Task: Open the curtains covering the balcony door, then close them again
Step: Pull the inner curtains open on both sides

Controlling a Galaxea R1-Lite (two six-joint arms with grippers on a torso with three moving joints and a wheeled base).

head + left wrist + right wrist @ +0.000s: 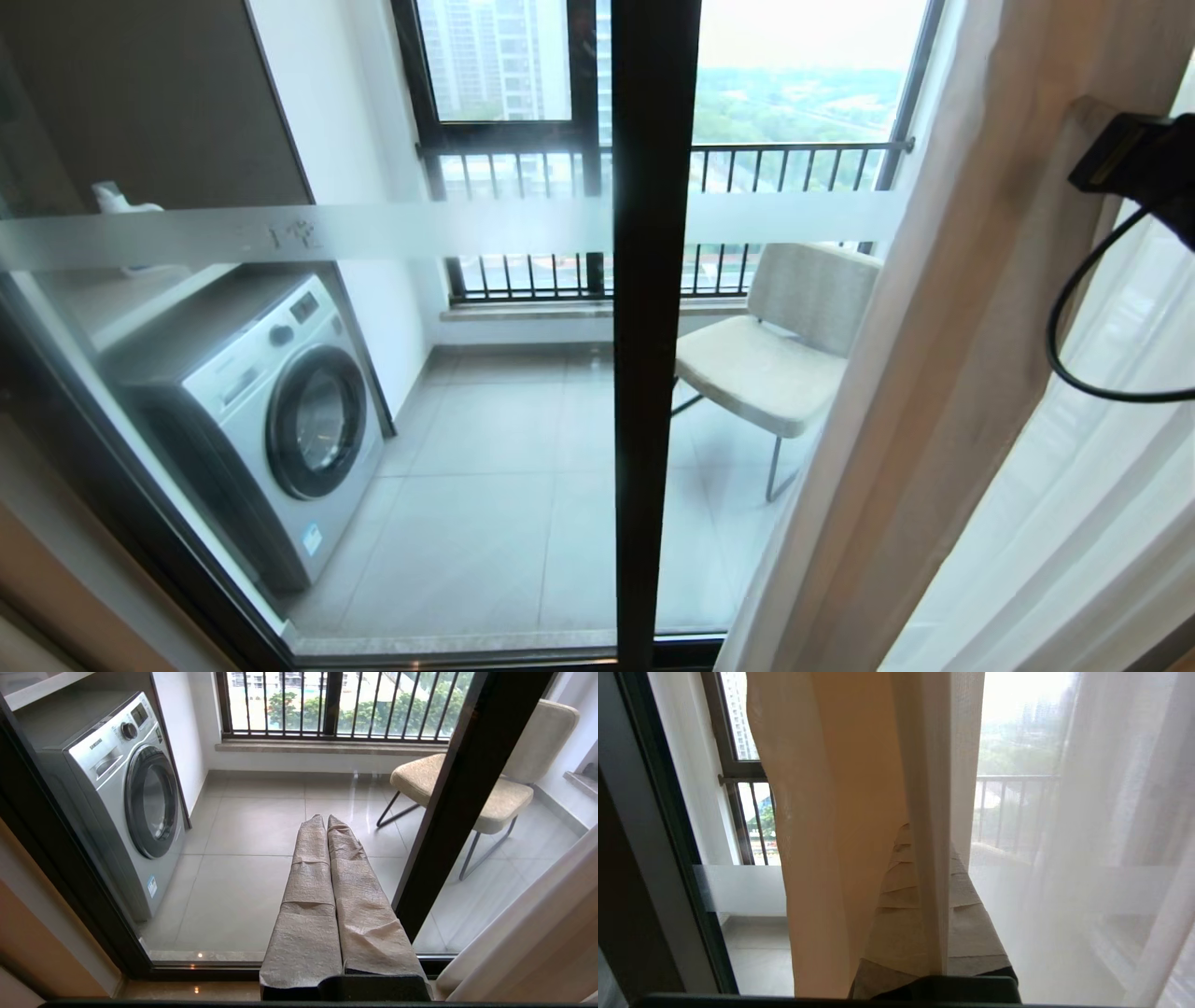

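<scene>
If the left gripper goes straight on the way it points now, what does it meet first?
Probably the glass of the balcony door. The left gripper, shut, points at that pane, left of the black frame; the distance is unclear.

Left gripper closed, facing balcony door, washing machine.

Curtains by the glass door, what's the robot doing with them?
The robot's right gripper, shut, is holding the curtain, with a fold of it pinched between its fingers. The curtains are bunched at the right, so most of the balcony door is uncovered and you can see the washing machine and chair outside. The left gripper is shut and holds nothing.
</scene>
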